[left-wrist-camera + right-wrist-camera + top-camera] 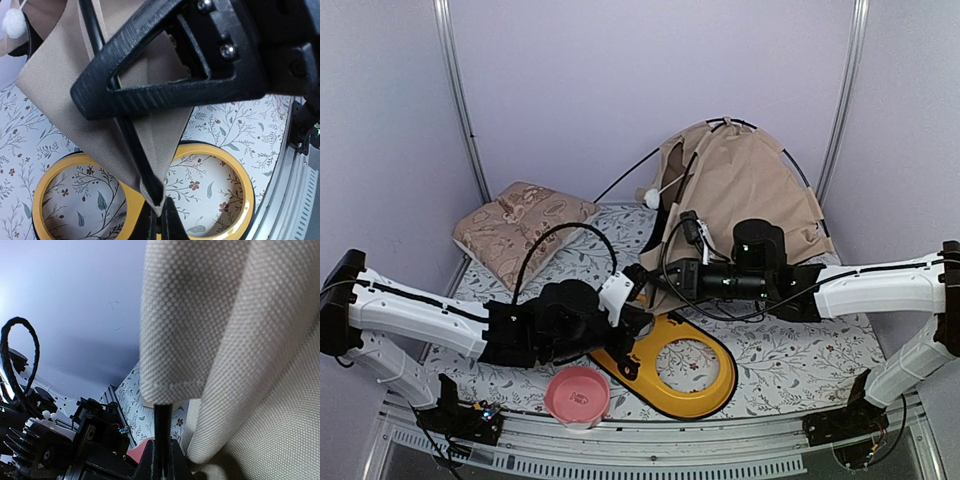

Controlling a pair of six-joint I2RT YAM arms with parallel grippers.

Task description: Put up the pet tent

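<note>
The beige pet tent (750, 190) stands half raised at the back right, with thin black poles (620, 180) arching out of it and a white pom-pom (651, 198) hanging at its front. My left gripper (640, 308) is shut on the tent's lower front corner (150, 165), where a black pole tip sits in the fabric pocket just above my fingertips (160, 222). My right gripper (652, 278) is shut on a black pole (161, 425) just below the tent's fabric sleeve (175, 365). One of its fingers (165, 85) crosses the left wrist view.
A yellow double-ring bowl stand (720, 385) lies on the floral mat under the grippers, and it also shows in the left wrist view (240, 165). A pink bowl (577, 393) sits at the front. A floral pillow (520, 225) lies at the back left. Grey walls surround the table.
</note>
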